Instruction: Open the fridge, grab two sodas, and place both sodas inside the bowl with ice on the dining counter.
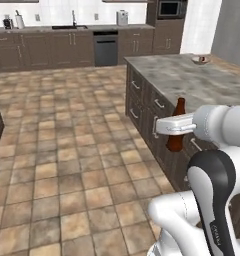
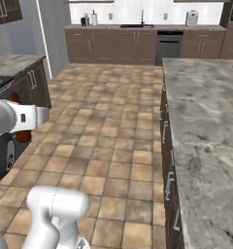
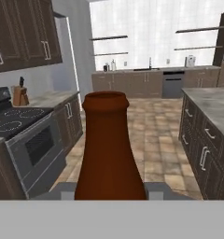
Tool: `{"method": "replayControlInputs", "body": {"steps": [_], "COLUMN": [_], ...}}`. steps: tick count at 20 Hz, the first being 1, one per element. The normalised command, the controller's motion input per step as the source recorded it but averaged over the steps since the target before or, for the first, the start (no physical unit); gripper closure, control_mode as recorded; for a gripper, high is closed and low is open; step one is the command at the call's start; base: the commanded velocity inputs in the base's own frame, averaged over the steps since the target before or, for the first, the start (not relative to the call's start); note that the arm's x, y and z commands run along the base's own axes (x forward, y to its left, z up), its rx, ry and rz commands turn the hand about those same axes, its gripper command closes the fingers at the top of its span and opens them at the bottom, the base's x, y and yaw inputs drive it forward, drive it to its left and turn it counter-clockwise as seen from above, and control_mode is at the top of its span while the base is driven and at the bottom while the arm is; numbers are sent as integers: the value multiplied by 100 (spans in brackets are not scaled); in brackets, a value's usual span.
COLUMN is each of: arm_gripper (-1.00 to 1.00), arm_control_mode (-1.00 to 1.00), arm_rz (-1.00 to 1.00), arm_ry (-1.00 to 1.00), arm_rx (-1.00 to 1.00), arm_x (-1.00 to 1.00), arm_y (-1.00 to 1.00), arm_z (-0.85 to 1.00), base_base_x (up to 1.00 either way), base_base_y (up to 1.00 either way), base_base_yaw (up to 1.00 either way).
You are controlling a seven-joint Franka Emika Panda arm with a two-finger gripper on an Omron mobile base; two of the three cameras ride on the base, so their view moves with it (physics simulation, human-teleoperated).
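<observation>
Gripping a dark brown bottle (image 1: 176, 131) about its body, the gripper (image 1: 178, 125) has its jaws clamped on it beside the dining desk (image 1: 192, 80), apparently carrying it across the kitchen toward the bowl (image 1: 200, 59), which sits well apart at about one o'clock on the far end of that desk. The bottle stands upright, long axis vertical and neck pointing to twelve o'clock, which I judge keeps it steady in transit. It looks like a bottle, one of the sodas the task wants.
</observation>
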Motion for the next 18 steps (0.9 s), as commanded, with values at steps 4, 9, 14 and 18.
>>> {"method": "replayControlInputs", "body": {"steps": [4,9,14,18], "arm_gripper": [100,100,100,100], "arm_control_mode": [100,100,100,100], "arm_rz": [0,0,0,0], "arm_ry": [0,0,0,0], "arm_rx": [0,0,0,0], "arm_x": [0,0,0,0], "arm_y": [0,0,0,0], "arm_z": [0,0,0,0], "base_base_x": [100,100,100,100], "base_base_y": [3,7,15,21], "base_base_yaw": [0,0,-1,-3]}}
